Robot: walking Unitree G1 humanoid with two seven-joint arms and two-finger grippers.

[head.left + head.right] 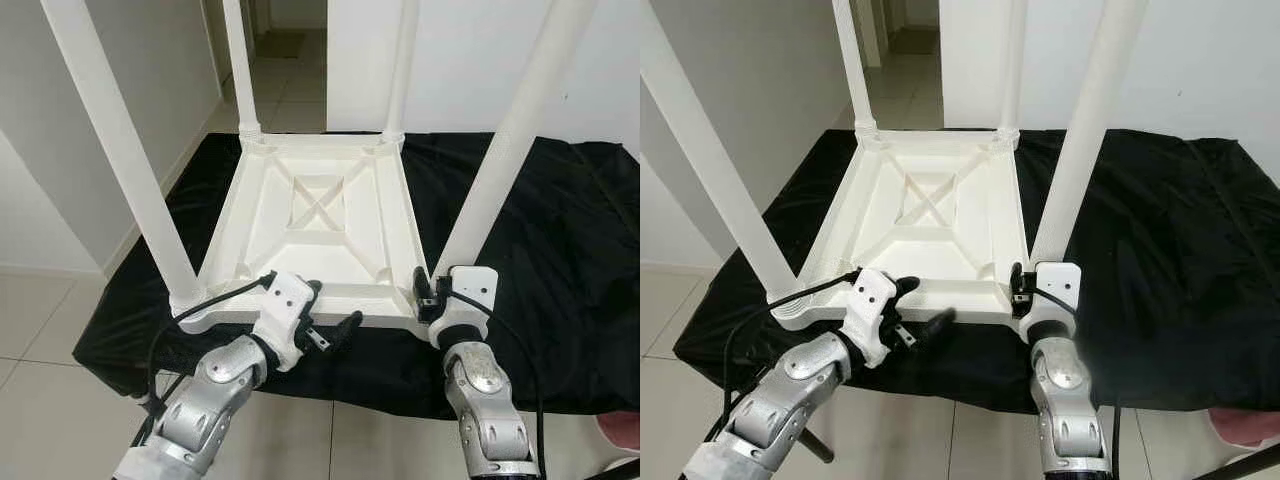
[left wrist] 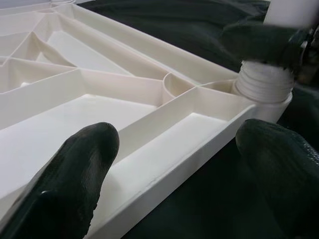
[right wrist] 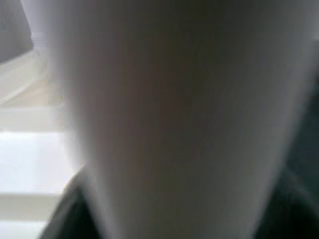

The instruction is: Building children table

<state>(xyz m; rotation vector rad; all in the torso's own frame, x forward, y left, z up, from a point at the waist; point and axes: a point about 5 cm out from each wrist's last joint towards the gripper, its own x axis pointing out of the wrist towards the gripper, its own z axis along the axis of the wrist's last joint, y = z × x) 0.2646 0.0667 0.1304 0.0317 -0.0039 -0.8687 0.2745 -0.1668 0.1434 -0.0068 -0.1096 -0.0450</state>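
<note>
**Right gripper at the foot of the near-right leg, left gripper straddling the front rim**

The white moulded-plastic children's table (image 1: 320,225) lies upside down on a black cloth-covered surface (image 1: 560,250), its ribbed underside facing up and four white tubular legs standing in the corner sockets. What matters is the near-right white leg (image 1: 500,150): its long axis rises from the corner socket, steeply upright as seen from the head. The right gripper (image 1: 428,297) sits right at its base, fingers reaching towards the socket. The right wrist view shows the smooth pale tube pressed close between dark finger edges, so the jaws appear clamped on that leg, though the contact itself is blurred. This arm is plainly the nearer one for any further tightening.

The left gripper (image 1: 330,320) hovers at the front rim, released: one finger (image 2: 75,164) above the shallow ribbed tray, the other outside the edge over the cloth. A ridged threaded collar (image 2: 264,82) marks the leg's joint. The plastic looks matt, stiff and slippery; the cloth soft and creased.
</note>
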